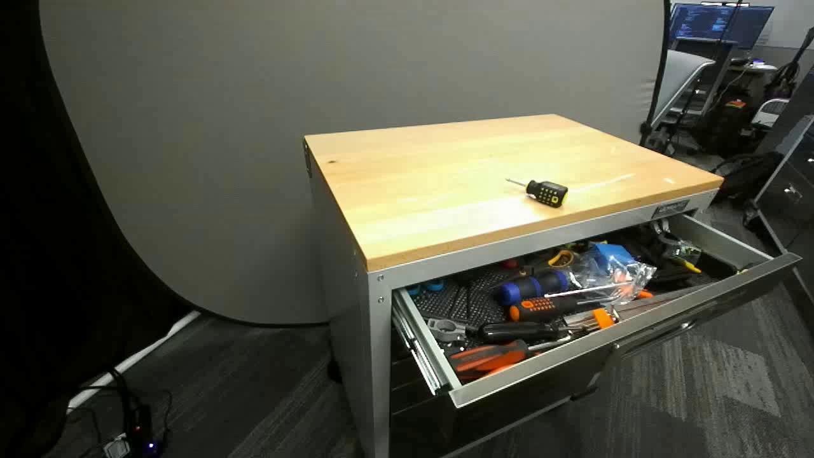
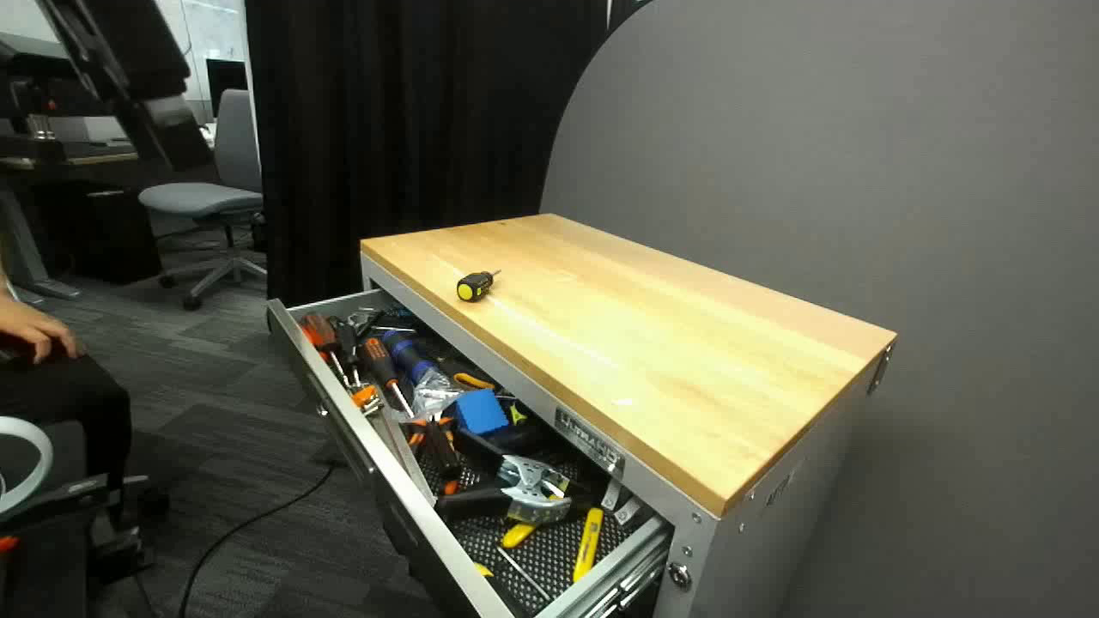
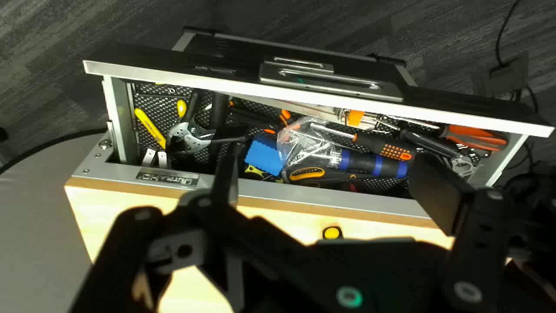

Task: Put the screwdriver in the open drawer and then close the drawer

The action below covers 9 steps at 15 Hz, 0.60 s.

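The screwdriver (image 1: 547, 193) is short, with a black and yellow handle. It lies on the wooden top (image 1: 432, 165) of the cabinet near the front edge in both exterior views (image 2: 473, 286). In the wrist view only the yellow end of its handle (image 3: 332, 233) shows past the gripper body. The drawer (image 1: 699, 298) below is pulled out and holds several tools; it also shows in the wrist view (image 3: 243, 88). My gripper (image 3: 331, 182) is open and empty, its fingers wide apart above the drawer and the cabinet's front edge. A dark arm part (image 2: 159, 112) shows at upper left in an exterior view.
Inside the drawer lie a blue block (image 3: 264, 155), a black and blue tool (image 3: 371, 164) and orange-handled tools (image 1: 493, 357). A handle (image 3: 330, 82) is on the drawer front. A seated person's hand (image 2: 34, 330) and a chair (image 2: 202, 197) are beyond. A grey backdrop stands behind the cabinet.
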Motion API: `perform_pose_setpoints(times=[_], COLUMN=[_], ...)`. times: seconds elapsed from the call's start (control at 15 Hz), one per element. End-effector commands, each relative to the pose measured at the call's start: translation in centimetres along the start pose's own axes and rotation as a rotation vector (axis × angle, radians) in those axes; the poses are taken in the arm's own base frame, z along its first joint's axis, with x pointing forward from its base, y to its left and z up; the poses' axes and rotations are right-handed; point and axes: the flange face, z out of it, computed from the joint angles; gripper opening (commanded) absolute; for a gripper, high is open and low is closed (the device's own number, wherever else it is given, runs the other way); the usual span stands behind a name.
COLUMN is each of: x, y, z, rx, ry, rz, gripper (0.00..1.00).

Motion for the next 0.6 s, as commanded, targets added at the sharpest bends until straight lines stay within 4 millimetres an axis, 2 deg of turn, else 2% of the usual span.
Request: perform_pose_setpoints(times=[0.0,0.13,0.53], x=[-0.3,-0.7,-0.6], y=[-0.1,-0.1,-0.2], z=[0.5,1.5,1.8], rx=[0.002,0.004,0.005], ry=[-0.021,-0.047,-0.054], rz=[-0.001,-0.002,-0.002], gripper=[1.0,1.0,1.0])
